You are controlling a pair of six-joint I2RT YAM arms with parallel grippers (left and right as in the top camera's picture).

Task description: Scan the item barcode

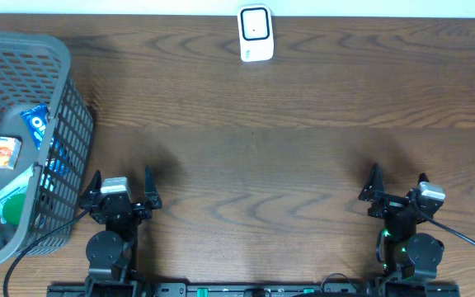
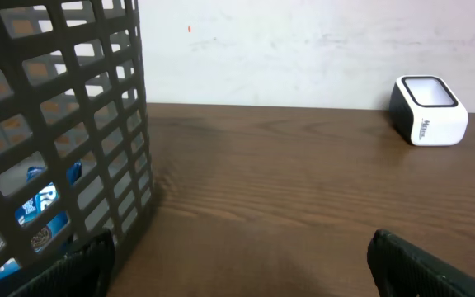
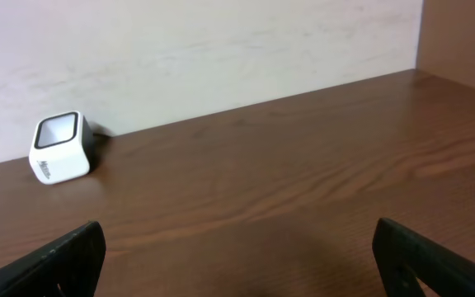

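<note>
Two wide-open grippers, left [image 1: 120,184] and right [image 1: 399,183]; scanner [image 1: 255,34] window upward.

Even, soft light falls from above onto the dark brown wooden table [image 1: 303,165], with a faint sheen on the grain and no hard glare. Diffuse shadows lie beside both arms and to the right of the grey plastic mesh basket [image 1: 64,91]. The overhead view bends slightly at its edges. In both wrist views the near black fingertips [image 2: 81,268] look soft, perhaps out of focus.
</note>
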